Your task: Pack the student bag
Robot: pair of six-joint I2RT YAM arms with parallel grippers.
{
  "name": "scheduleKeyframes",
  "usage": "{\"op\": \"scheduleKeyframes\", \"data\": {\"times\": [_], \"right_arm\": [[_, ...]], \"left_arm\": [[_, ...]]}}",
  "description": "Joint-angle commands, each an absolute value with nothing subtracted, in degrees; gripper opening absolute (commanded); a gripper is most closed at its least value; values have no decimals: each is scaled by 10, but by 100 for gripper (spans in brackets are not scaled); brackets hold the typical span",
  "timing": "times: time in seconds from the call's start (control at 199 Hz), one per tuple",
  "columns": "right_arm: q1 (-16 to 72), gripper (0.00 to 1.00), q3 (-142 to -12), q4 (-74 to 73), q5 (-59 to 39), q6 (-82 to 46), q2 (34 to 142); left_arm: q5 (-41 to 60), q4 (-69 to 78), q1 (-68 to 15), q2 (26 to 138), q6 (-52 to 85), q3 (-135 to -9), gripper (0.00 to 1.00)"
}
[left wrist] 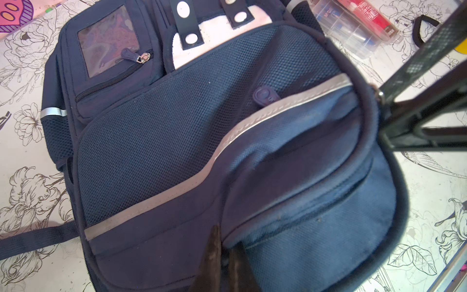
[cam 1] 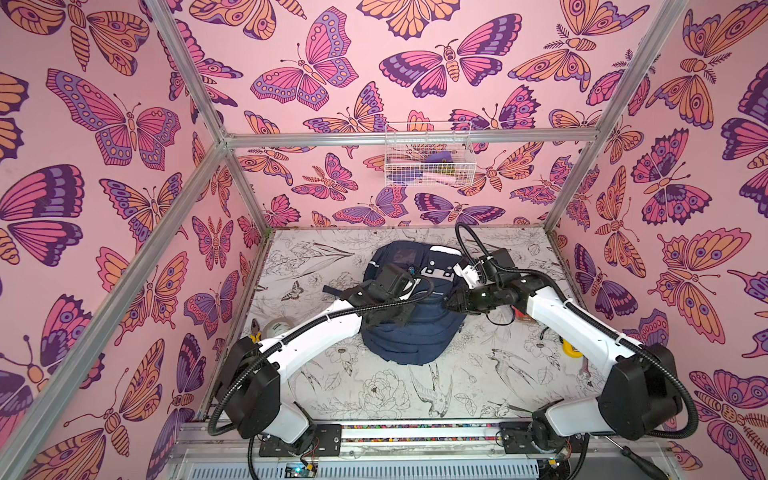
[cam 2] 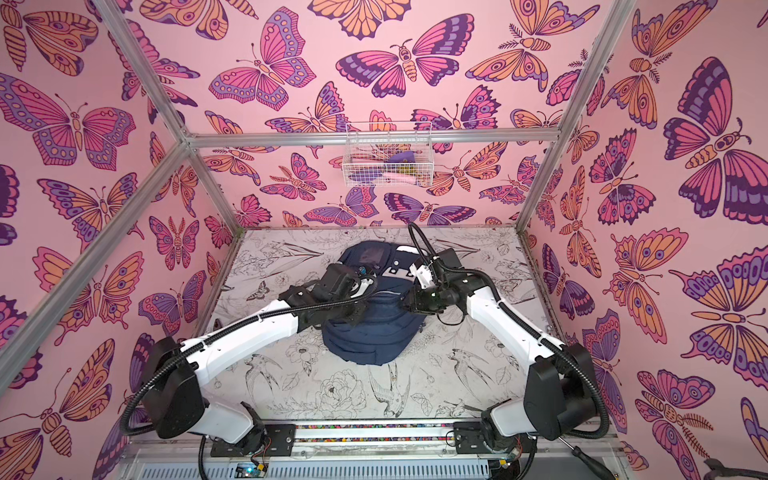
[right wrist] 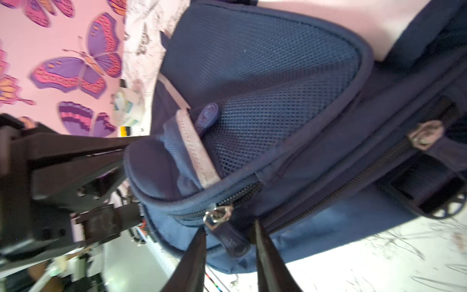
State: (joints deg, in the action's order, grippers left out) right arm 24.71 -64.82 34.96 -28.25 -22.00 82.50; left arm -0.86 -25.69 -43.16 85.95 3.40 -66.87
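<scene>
Lying flat on a flower-printed table (cam 1: pixel 374 395), toward its back edge, is the navy student bag (cam 1: pixel 407 336), front pockets facing up in both top views. A white wire basket (cam 1: pixel 430 156) hangs on the butterfly wall behind it. The left gripper (left wrist: pixel 226 235) has its jaws pressed together, pinching a fold of the bag's front pocket fabric. The right gripper (right wrist: pixel 228 225) has its jaws apart, one on each side of a small zipper pull (right wrist: pixel 231 241) at the bag's edge, neither clearly touching it.
</scene>
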Motion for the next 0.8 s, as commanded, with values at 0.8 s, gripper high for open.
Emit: {"op": "scheduleKeyframes", "data": {"times": [0.8], "right_arm": [[385, 0, -743, 478, -177, -163, 832]], "left_arm": [[32, -189, -436, 841, 159, -659, 0]]}}
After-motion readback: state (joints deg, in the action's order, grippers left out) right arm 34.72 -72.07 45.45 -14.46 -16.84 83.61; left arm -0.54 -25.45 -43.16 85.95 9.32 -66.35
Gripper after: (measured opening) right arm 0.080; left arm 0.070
